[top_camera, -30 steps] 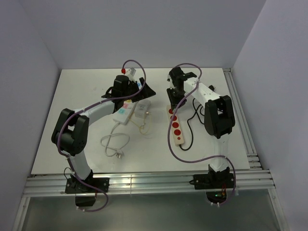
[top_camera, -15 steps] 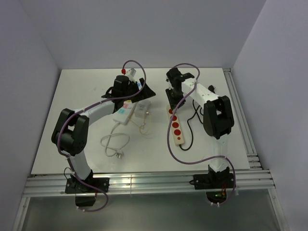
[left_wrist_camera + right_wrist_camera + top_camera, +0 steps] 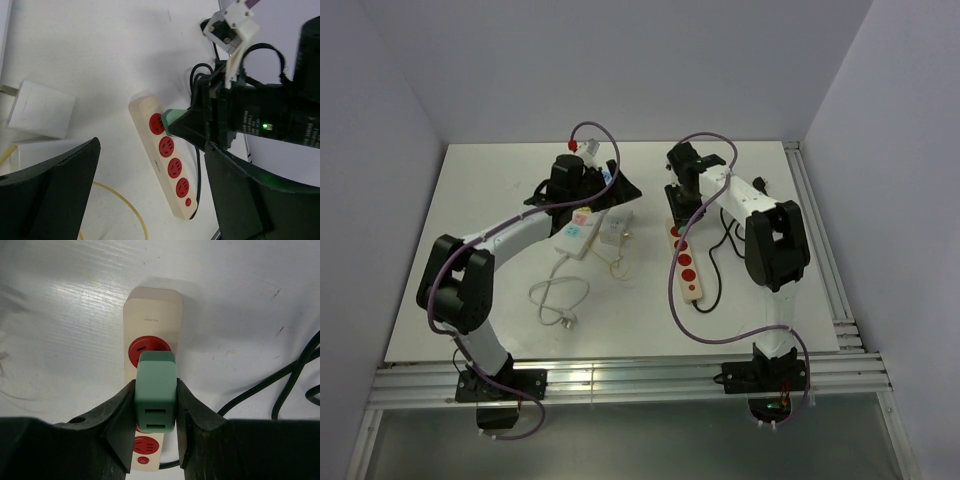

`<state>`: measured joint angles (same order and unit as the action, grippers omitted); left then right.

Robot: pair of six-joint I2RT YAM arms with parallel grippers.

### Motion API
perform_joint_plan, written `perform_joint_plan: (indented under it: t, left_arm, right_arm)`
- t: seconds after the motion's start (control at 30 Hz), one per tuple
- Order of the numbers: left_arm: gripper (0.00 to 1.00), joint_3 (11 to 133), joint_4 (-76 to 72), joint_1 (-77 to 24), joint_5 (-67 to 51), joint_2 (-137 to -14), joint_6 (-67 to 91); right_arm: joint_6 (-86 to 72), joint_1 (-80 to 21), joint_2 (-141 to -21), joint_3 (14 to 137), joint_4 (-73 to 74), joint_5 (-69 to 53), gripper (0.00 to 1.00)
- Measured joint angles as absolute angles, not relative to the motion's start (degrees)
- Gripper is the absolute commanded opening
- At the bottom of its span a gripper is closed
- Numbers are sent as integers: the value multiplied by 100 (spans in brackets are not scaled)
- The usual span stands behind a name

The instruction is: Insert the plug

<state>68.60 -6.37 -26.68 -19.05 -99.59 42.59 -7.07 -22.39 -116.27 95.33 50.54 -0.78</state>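
Observation:
In the right wrist view my right gripper (image 3: 155, 407) is shut on a green plug (image 3: 155, 390), one finger on each side. The plug hangs over the cream power strip (image 3: 152, 305) and covers the second red socket from its far end. Its prongs are hidden. The far-end socket (image 3: 142, 347) shows just beyond it. From the top view the strip (image 3: 691, 268) lies under the right gripper (image 3: 677, 207). The left gripper (image 3: 610, 190) is open and holds nothing, left of the strip. The left wrist view shows the plug (image 3: 172, 120) at the strip (image 3: 141, 107).
A white power strip (image 3: 578, 232) with a white adapter (image 3: 40, 110) lies beside the left gripper. A thin yellow cable (image 3: 125, 205) and a coiled white cord (image 3: 555, 295) trail toward the front. A black cable (image 3: 722, 240) loops right of the cream strip.
The right gripper, still holding the plug, has stayed in place over the strip. The left arm's elbow has swung outward to the left, while its gripper has stayed open.

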Motion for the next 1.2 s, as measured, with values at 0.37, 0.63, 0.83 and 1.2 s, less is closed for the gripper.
perform_joint_plan:
  t: [0.37, 0.63, 0.83, 1.2]
  left_arm:
    - [91, 6770, -475, -2738, -1765, -9581, 4134]
    - [91, 6740, -421, -2757, -1664, -9550, 4112]
    - [91, 6705, -351, -2770, -1658, -9544, 4110]
    - [91, 6676, -353, -2786, -1658, -9539, 4110]
  right_arm:
    - [-762, -2235, -11550, 9371, 4875, -123, 0]
    - [-814, -2298, -11555, 9376, 4877, 23, 0]
    - [-880, -2458, -11568, 9397, 4888, 351, 0]
    - [-788, -2392, -11487, 9247, 4722, 217, 0]
